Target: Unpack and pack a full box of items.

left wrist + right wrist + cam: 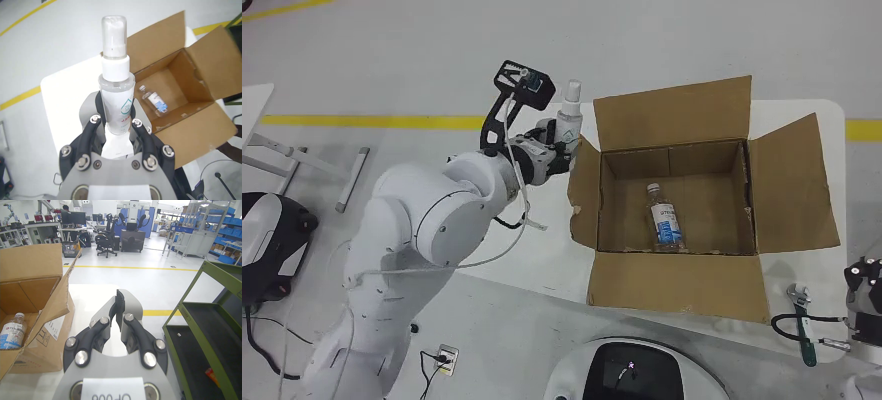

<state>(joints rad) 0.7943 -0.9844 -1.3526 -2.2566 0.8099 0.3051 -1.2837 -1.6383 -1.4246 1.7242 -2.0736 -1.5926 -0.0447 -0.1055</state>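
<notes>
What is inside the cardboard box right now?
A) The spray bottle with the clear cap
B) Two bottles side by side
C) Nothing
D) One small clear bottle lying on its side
D: a single small clear bottle lies flat on the floor of the cardboard box, while the spray bottle is outside the box, held in the left gripper.
</notes>
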